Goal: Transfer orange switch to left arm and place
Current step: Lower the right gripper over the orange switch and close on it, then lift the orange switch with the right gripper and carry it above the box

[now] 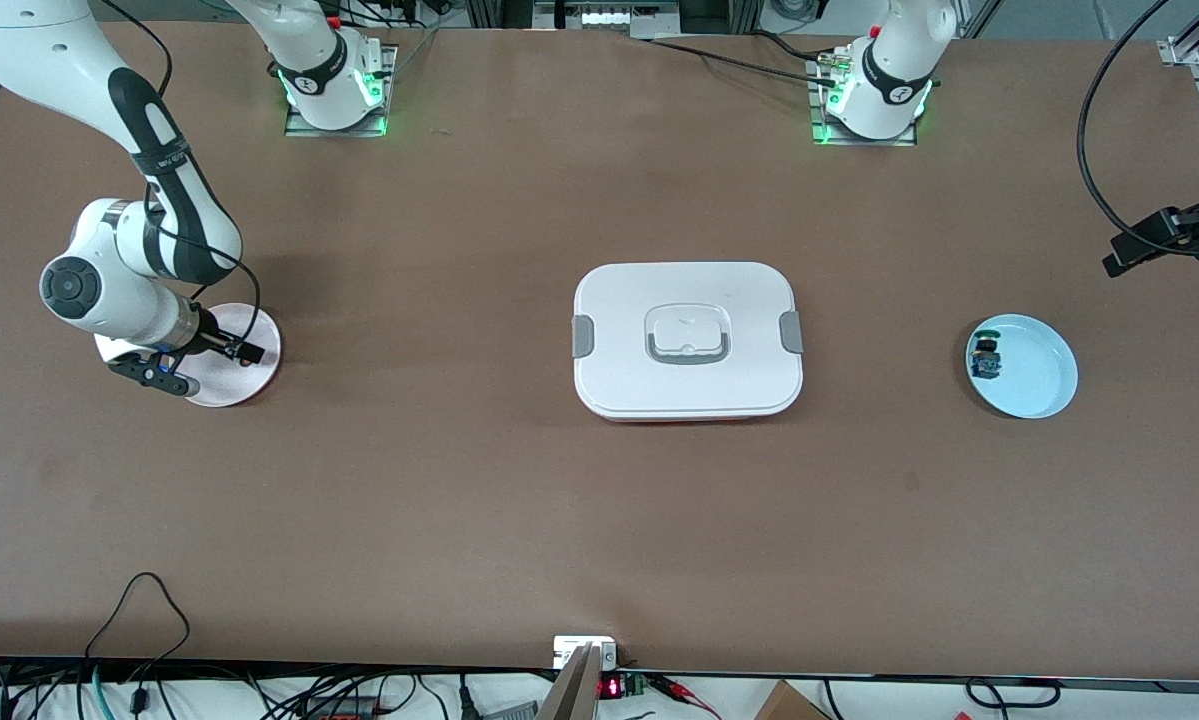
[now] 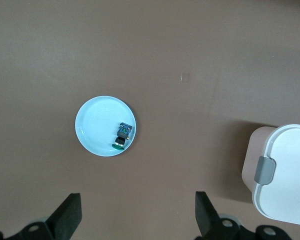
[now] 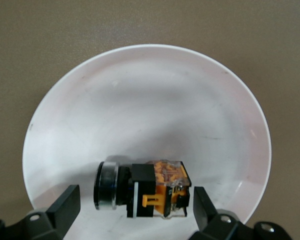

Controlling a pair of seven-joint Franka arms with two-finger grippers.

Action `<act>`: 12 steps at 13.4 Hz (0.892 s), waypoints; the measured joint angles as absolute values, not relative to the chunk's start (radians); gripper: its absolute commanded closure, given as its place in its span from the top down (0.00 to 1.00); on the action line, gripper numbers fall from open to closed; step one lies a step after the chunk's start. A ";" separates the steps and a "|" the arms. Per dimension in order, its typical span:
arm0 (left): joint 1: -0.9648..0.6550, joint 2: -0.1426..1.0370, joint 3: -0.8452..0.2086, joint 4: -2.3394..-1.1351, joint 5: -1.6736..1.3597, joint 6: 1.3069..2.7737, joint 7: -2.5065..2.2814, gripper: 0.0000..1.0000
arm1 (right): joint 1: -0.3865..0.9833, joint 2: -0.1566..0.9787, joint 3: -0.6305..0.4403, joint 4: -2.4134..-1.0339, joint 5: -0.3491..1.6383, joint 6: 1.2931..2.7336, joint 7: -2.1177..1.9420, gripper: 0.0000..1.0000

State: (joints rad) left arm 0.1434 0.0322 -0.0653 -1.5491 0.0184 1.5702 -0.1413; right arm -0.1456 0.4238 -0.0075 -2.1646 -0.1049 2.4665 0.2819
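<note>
Orange-and-black push-button switch [image 3: 142,192] lies on its side on the pale pink round plate [image 1: 249,355] at the right arm's end of the brown surface [image 1: 459,480]. Right pincer [image 3: 135,212] hangs released just over it, fingers astride. Left pincer [image 2: 137,220], also released, hovers over the light blue plate [image 2: 97,125] holding a green-capped switch [image 2: 122,136]. Between both plates sits the white clip-lidded box [image 1: 687,340].

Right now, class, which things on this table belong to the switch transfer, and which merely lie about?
Belong to the job:
- small orange-and-black push-button switch on the pale pink plate
- right gripper, open around it
- left gripper, open, waiting

Lying about:
- large white lidded box
- green-capped blue switch on the light blue plate
</note>
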 measured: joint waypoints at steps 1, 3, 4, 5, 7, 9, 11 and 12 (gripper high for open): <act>0.143 0.032 -0.065 -1.549 0.018 1.570 -0.141 1.00 | -0.146 0.424 -0.007 -2.165 -0.105 2.466 0.286 1.00; 0.143 0.032 -0.065 -1.549 0.018 1.570 -0.141 1.00 | -0.146 0.424 -0.007 -2.165 -0.105 2.466 0.291 0.99; 0.143 0.032 -0.065 -1.549 0.018 1.570 -0.141 1.00 | -0.146 0.424 -0.007 -2.165 -0.105 2.465 0.294 0.99; 0.143 0.032 -0.065 -1.549 0.018 1.570 -0.141 1.00 | -0.146 0.424 -0.007 -2.166 -0.105 2.464 0.295 0.99; 0.144 0.032 -0.065 -1.549 0.018 1.570 -0.141 1.00 | -0.145 0.424 -0.007 -2.170 -0.105 2.464 0.296 0.99; 0.144 0.032 -0.065 -1.549 0.018 1.570 -0.141 1.00 | -0.145 0.424 -0.007 -2.177 -0.105 2.464 0.296 0.93; 0.144 0.032 -0.065 -1.549 0.018 1.570 -0.141 1.00 | -0.145 0.424 -0.007 -2.181 -0.105 2.464 0.296 0.69; 0.144 0.032 -0.065 -1.549 0.018 1.570 -0.141 1.00 | -0.145 0.424 -0.007 -2.181 -0.105 2.464 0.296 0.47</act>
